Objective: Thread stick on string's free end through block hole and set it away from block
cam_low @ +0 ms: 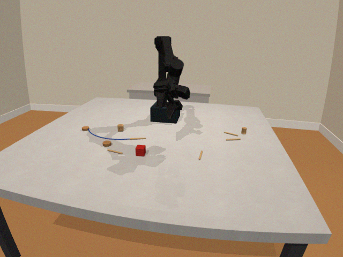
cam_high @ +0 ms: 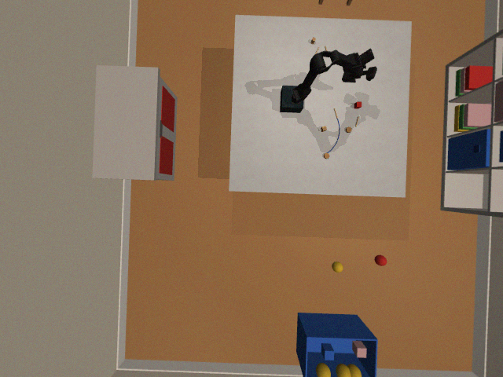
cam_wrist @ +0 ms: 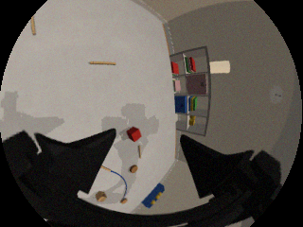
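Observation:
My gripper is open and empty, raised above the table. The wooden block sits on the table; a hole shows in its face in the exterior view. The round wooden button lies near it. The blue string curves from the button, outside the block. The stick on its free end lies flat on the table, away from the gripper.
A red cube, a second wooden disc and a loose stick lie near the string. Another loose stick lies apart. Two more sticks lie by a small wooden cylinder.

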### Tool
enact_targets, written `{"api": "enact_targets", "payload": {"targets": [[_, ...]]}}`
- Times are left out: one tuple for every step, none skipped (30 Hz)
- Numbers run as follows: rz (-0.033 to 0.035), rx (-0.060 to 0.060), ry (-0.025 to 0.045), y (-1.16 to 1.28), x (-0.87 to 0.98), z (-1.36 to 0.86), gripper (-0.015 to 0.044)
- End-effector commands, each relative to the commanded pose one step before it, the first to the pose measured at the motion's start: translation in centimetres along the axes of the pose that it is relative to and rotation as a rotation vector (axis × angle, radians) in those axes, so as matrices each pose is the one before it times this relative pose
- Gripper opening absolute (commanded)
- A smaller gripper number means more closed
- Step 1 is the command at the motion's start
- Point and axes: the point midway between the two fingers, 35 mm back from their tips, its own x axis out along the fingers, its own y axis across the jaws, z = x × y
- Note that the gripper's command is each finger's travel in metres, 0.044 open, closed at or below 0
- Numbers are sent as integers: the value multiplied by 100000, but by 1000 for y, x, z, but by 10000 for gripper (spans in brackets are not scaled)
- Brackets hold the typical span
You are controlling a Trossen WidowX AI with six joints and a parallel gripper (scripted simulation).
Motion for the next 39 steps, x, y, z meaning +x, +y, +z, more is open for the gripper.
{"api": "enact_targets", "payload": {"targets": [[9171, 1596, 11623, 198, 1388, -5643, 440], [3099, 120, 3123, 96, 491, -1698, 440], [3387, 284, 3080, 148, 496, -1766, 440], [3504, 442, 2859, 195, 476, -1742, 440], [3608, 595, 2629, 240, 457, -1716, 440], [3700, 744, 2391, 284, 436, -1688, 440], [3778, 887, 2146, 326, 416, -1657, 440], [3843, 1025, 1894, 366, 396, -1624, 440], [3895, 1158, 1637, 404, 375, -1590, 440], [3932, 1284, 1376, 440, 355, -1553, 440], [3956, 1405, 1110, 475, 334, -1515, 440], [3967, 1521, 843, 507, 314, -1476, 440], [3971, 1633, 573, 538, 293, -1437, 440], [3952, 1736, 300, 566, 273, -1394, 440], [3920, 1833, 27, 592, 252, -1351, 440], [3874, 1923, -246, 616, 231, -1306, 440], [3814, 2006, -517, 637, 209, -1260, 440], [3735, 2078, -785, 655, 188, -1211, 440], [2953, 1728, -827, 539, 137, -945, 440], [1742, 1057, -579, 326, 77, -553, 440], [576, 355, -206, 109, 25, -182, 440], [0, 0, 0, 0, 0, 0, 440], [0, 0, 0, 0, 0, 0, 440], [0, 0, 0, 0, 0, 0, 440], [0, 0, 0, 0, 0, 0, 440], [0, 0, 0, 0, 0, 0, 440], [0, 0, 0, 0, 0, 0, 440], [0, 0, 0, 0, 0, 0, 440], [0, 0, 0, 0, 0, 0, 440], [0, 0, 0, 0, 0, 0, 440], [-400, 214, 398, -56, -4, 28, 440], [1, 0, 2, 6, 2, -20, 414], [0, 0, 0, 0, 0, 0, 387], [0, 0, 0, 0, 0, 0, 361], [0, 0, 0, 0, 0, 0, 335], [0, 0, 0, 0, 0, 0, 309], [0, 0, 0, 0, 0, 0, 282], [0, 0, 0, 0, 0, 0, 256], [0, 0, 0, 0, 0, 0, 237]]}}
